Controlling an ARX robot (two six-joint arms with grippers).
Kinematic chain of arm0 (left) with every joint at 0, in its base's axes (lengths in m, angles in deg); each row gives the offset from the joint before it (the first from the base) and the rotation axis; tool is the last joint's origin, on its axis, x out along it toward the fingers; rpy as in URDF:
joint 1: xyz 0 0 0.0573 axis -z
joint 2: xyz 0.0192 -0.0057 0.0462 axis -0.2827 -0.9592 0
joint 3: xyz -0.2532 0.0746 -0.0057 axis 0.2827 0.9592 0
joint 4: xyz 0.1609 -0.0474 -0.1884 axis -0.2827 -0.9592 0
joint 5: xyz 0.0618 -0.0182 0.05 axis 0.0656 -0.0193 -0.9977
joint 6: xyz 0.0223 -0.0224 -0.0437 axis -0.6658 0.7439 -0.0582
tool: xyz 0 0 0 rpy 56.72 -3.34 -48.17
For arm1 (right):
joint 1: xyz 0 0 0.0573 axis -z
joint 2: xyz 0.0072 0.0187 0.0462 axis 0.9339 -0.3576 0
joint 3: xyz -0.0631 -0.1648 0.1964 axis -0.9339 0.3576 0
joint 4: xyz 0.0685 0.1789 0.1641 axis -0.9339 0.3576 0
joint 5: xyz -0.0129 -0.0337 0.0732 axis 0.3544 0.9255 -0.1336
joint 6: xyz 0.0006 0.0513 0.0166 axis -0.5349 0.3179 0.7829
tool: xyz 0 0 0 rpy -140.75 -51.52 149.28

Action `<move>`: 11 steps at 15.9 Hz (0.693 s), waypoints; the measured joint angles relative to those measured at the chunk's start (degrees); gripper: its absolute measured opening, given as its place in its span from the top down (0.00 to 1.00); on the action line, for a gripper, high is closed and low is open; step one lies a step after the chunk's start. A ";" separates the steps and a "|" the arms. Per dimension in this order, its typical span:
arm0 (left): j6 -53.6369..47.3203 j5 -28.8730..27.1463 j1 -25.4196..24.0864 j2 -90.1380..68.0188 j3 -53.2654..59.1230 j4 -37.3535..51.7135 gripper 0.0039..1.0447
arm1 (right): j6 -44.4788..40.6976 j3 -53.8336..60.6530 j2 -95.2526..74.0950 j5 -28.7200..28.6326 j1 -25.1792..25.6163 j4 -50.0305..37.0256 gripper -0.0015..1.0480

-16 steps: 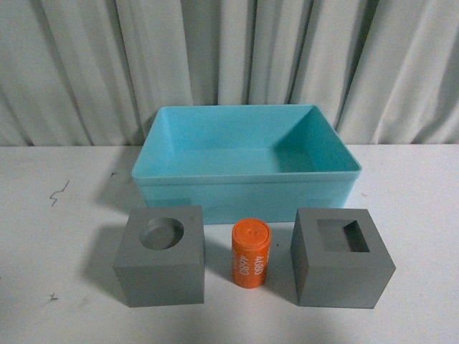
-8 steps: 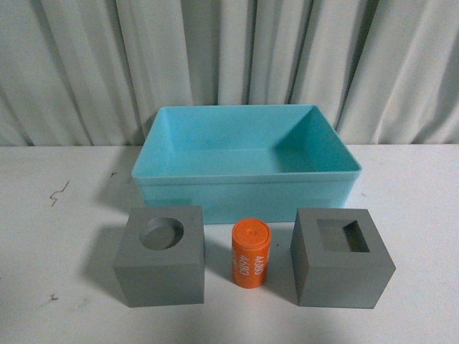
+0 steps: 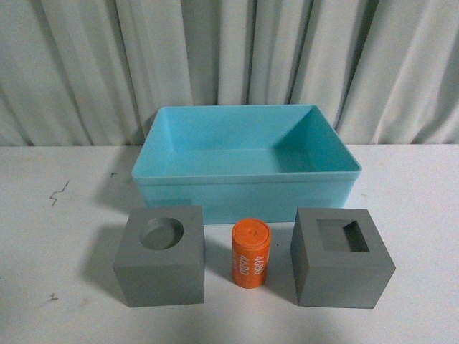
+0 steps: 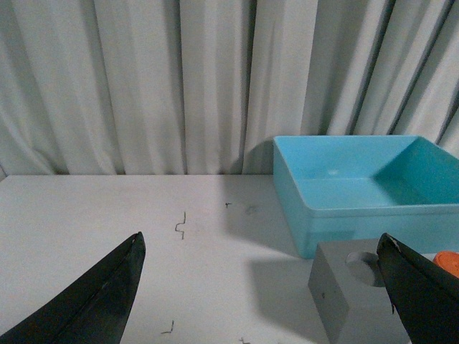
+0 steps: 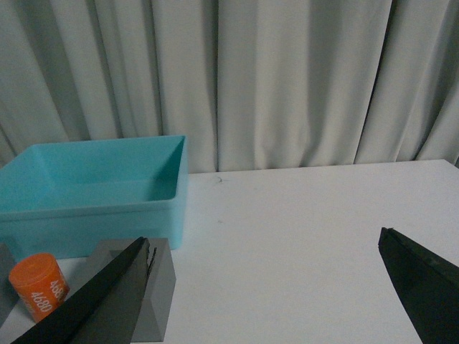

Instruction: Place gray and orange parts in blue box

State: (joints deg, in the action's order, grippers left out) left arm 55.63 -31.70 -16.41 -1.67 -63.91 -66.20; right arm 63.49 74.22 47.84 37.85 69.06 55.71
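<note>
Gray cube with round recess (image 3: pixel 159 254), orange cylinder (image 3: pixel 250 254) and gray cube with square recess (image 3: pixel 341 256) stood in a row on the white bench (image 3: pixel 64 229), apart from one another, cylinder in the middle. All three sat just in front of the blue box (image 3: pixel 244 197), none inside it. Cylinder upright, white digits "4680" running up its side.

Front view showed the full row and the box interior, but neither arm.

Left wrist view: left gripper (image 4: pixel 258 240) spread wide, nothing between its dark fingers (image 4: pixel 100 301). It caught the round-recess cube, a sliver of orange at the frame edge, and small dark scuff marks (image 4: pixel 179 229) on the bench; the square-recess cube was out of frame.

Right wrist view: right gripper (image 5: pixel 263 236) likewise released and empty. One finger partly covered the square-recess cube; the cylinder showed beside it, box behind.

Pale pleated curtain (image 3: pixel 215 57) backed everything in all three views.
</note>
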 joint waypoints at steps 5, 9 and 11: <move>0.00 0.00 0.00 0.00 0.00 0.00 0.06 | 0.00 0.00 0.00 -0.02 0.00 0.02 0.06; 0.00 0.00 0.00 0.00 0.00 0.00 0.06 | 0.00 0.00 0.00 -0.02 0.00 0.02 0.06; 0.02 0.00 0.00 0.00 0.00 0.00 0.06 | 0.00 0.00 0.00 0.00 0.00 0.02 0.06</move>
State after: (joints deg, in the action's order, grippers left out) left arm 55.65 -31.70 -16.41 -1.67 -63.91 -66.20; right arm 63.49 74.22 47.84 37.85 69.06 55.73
